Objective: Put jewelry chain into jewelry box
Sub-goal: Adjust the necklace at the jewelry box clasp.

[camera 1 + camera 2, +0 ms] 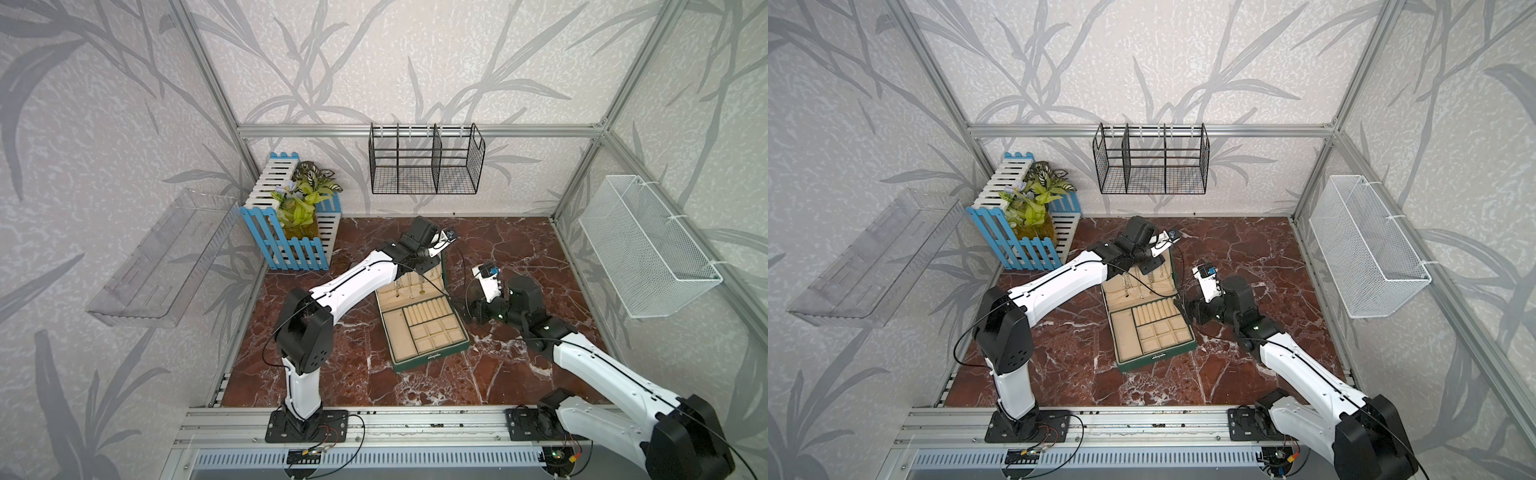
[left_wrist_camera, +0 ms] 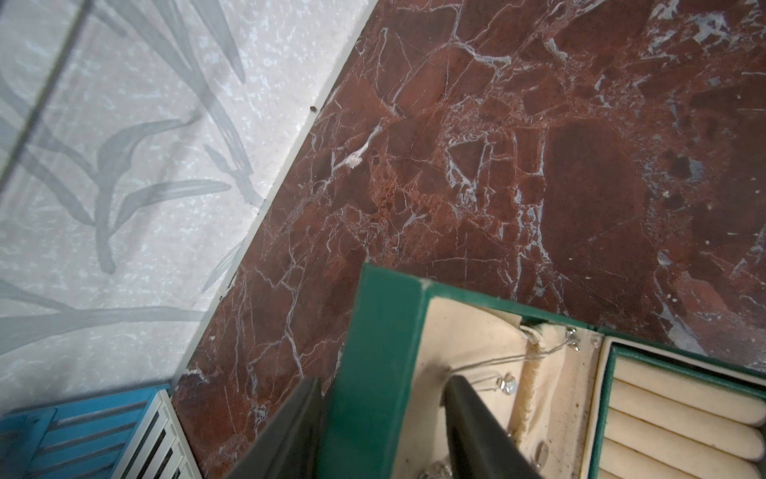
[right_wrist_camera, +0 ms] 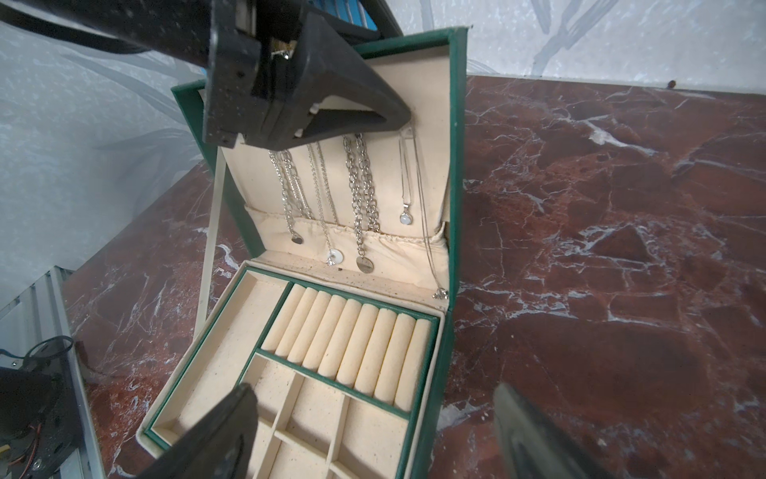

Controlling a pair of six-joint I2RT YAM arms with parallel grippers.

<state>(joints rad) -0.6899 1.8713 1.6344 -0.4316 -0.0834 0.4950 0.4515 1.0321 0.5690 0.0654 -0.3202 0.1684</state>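
On the red marble counter (image 1: 519,249), about mid-way between the two arms, the box (image 1: 432,358) sits open. It's skewed a bit: the long axis runs far-to-near, with the near clasp edge swung slightly to the right. The lid stands up at the far end, cream lining facing back toward the arms.

The chains (image 3: 362,186) are inside that lid, hanging side by side from its top. Each runs lengthwise down the lining toward the hinge, pendants lowest. Most end around the pocket seam, and the thin one at the edge reaches nearly to the hinge corner.

The left gripper (image 2: 383,381) is at the lid's top edge, jaws apart and straddling it, one finger outside the green wall and one inside against the lining. There's a visible gap on the inner side, so it's not clamped.

The right gripper (image 3: 373,394) hovers by the tray's right side, near the ring rolls (image 3: 352,344), jaws spread wide with nothing in them.
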